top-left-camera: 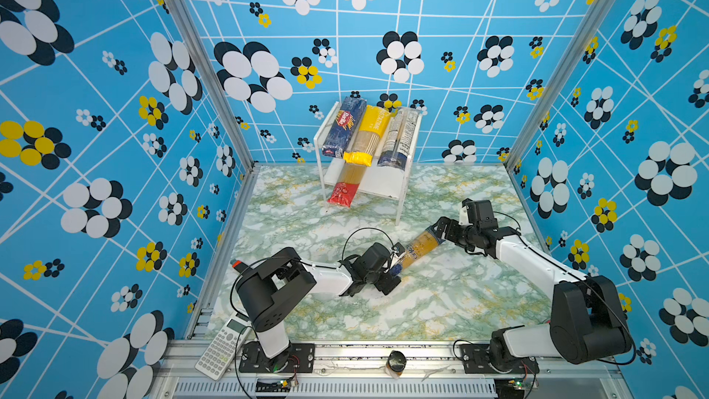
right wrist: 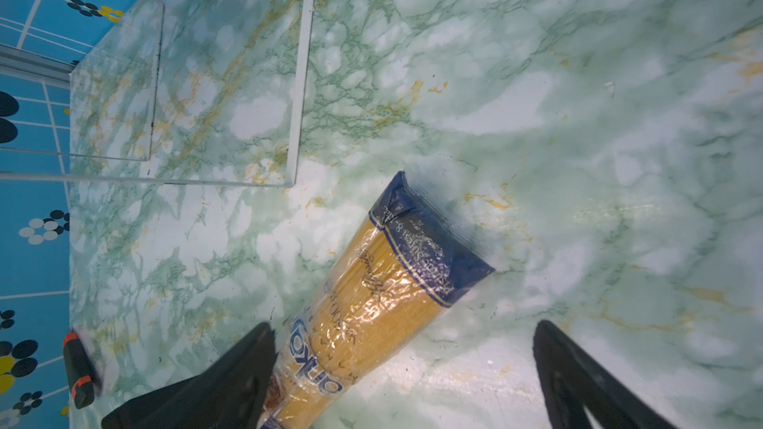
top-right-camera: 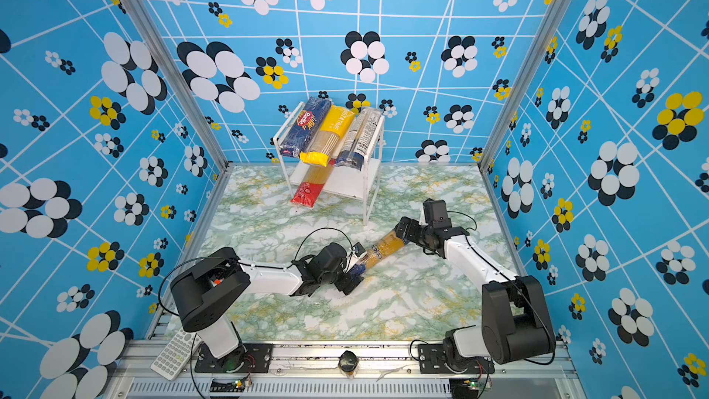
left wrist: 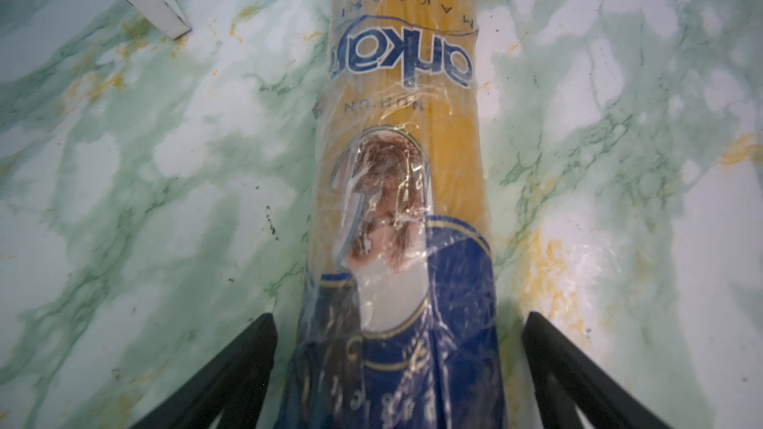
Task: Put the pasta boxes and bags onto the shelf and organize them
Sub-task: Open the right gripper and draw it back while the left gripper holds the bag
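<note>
Looks like pickup of the last pack. Marbled table (top-left-camera: 422,301) open across the lower centre, clear run up to the shelf (top-left-camera: 380,183) at upper centre. Top board full: blue box (top-left-camera: 345,124), yellow bag (top-left-camera: 374,124), white-labelled bag (top-left-camera: 401,132) side by side, overhanging the front edge. Lower board holding only the red-ended bag (top-left-camera: 341,191) at its left, poking out the front; free room to its right. Remaining blue-ended bag (top-left-camera: 422,245) flat on the table mid-frame, diagonal. Straddled at its lower-left end by the left gripper (top-left-camera: 395,268), fingers (left wrist: 231,377) spread, not pinching. Same at the upper-right end for the right gripper (top-left-camera: 440,229): spread, gripping nothing. Next: close, lift level, feed lengthwise into that free room, minding the front right leg (top-left-camera: 399,209).
</note>
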`<state>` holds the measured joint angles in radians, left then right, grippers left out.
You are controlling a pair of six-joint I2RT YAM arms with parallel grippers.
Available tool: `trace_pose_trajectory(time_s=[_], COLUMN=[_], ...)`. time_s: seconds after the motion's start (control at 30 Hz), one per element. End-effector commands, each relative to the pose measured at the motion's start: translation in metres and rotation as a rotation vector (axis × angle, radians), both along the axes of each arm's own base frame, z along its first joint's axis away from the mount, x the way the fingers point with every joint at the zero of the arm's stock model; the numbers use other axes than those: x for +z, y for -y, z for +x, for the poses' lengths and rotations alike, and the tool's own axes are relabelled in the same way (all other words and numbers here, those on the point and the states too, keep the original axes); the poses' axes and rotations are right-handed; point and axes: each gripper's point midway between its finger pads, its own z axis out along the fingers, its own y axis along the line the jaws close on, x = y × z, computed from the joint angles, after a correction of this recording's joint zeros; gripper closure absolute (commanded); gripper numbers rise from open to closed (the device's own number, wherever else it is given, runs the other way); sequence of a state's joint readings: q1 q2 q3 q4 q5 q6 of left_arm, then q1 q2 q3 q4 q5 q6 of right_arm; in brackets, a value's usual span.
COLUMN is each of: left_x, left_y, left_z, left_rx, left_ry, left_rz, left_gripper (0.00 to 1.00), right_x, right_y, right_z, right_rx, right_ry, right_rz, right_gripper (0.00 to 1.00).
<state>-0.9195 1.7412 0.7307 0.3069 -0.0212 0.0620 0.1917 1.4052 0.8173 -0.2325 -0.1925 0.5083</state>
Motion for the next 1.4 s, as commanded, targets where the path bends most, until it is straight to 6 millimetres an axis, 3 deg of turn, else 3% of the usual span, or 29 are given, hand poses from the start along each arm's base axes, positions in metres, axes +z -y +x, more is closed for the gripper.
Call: trace_pose_trajectory(time_s=[0.0,0.13,0.4,0.6,0.8,0.9,1.17,1.37], left_x=[-0.024,-0.025,-0.027,-0.026,-0.028,-0.027,-0.022,-0.006], left_y=[-0.015,-0.02,-0.028,-0.03,-0.034,-0.037,-0.043,-0.045], left_z=[-0.007,-0.005,-0.007,-0.01,-0.013,-0.014,-0.016,-0.027], left_rx=[-0.002,0.023,0.045,0.057,0.077,0.093,0.153,0.171], left_ry=[-0.022,0.013,0.028,0.013,-0.001,-0.01,-0.09,-0.158], left_rz=[0.126,0.159,0.193,0.174,0.165,0.142,0.033,-0.102], left_gripper=[0.09,0.23,0.41,0.67,0.83,1.0,1.0,1.0], right_x=[-0.006,-0.007,-0.011,-0.013,-0.013,-0.012,-0.012,-0.016], right_y=[0.007,0.009,0.011,0.013,0.015,0.017,0.021,0.022], right_z=[-0.009,-0.01,-0.012,-0.014,-0.016,-0.017,-0.019,-0.019], right_rx=[-0.009,-0.014,-0.018,-0.023,-0.029,-0.031,-0.035,-0.038], right_ry=[-0.021,-0.022,-0.028,-0.031,-0.031,-0.026,-0.028,-0.036], right_rz=[-0.02,-0.022,-0.023,-0.026,-0.025,-0.03,-0.043,-0.047], right_gripper=[0.01,0.01,0.01,0.01,0.01,0.01,0.01,0.01])
